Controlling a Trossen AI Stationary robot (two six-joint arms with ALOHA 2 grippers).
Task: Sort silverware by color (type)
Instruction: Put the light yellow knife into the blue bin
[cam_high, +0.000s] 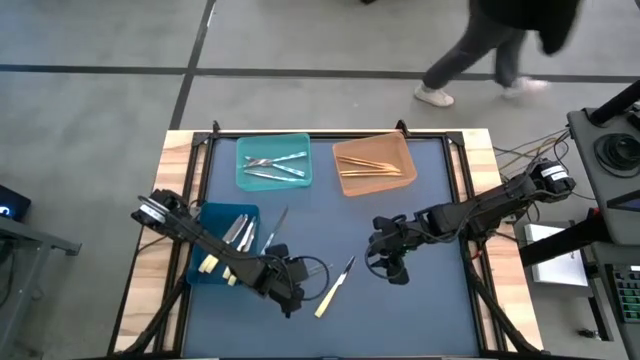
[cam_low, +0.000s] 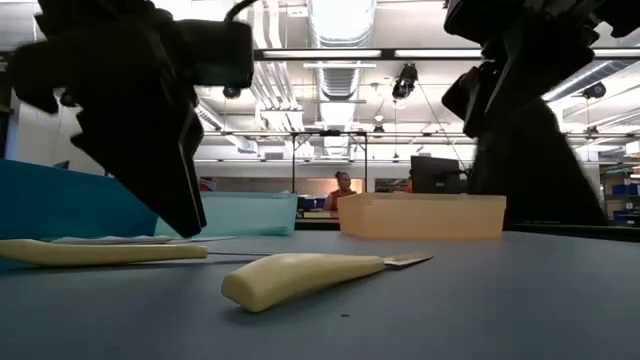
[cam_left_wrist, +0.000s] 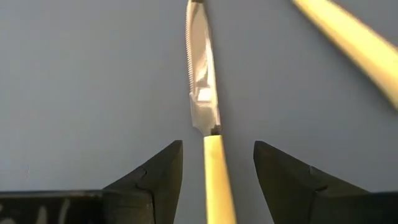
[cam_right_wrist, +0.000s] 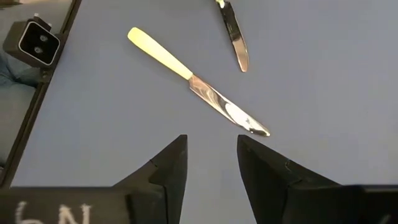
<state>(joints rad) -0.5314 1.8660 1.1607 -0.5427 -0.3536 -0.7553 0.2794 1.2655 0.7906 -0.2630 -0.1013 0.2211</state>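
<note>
A pale-yellow-handled knife (cam_left_wrist: 211, 155) lies flat on the blue worktop (cam_high: 420, 310), its handle between the spread fingers of the left claw (cam_left_wrist: 214, 180), which stands open around it without gripping. A second yellow-handled knife (cam_high: 334, 286) lies just beside, toward the worktop's middle front. More yellow-handled pieces (cam_high: 238, 235) rest in the blue bin (cam_high: 210, 213) at the left, silvery ones (cam_high: 274, 166) in the teal bin (cam_high: 245, 150) at the back, and orange-tan ones (cam_high: 372, 166) in the orange bin (cam_high: 405, 150) next to it. The right claw (cam_high: 393, 270) hovers open and empty over bare worktop right of centre. A person (cam_high: 500, 40) walks on the floor beyond the table.
</note>
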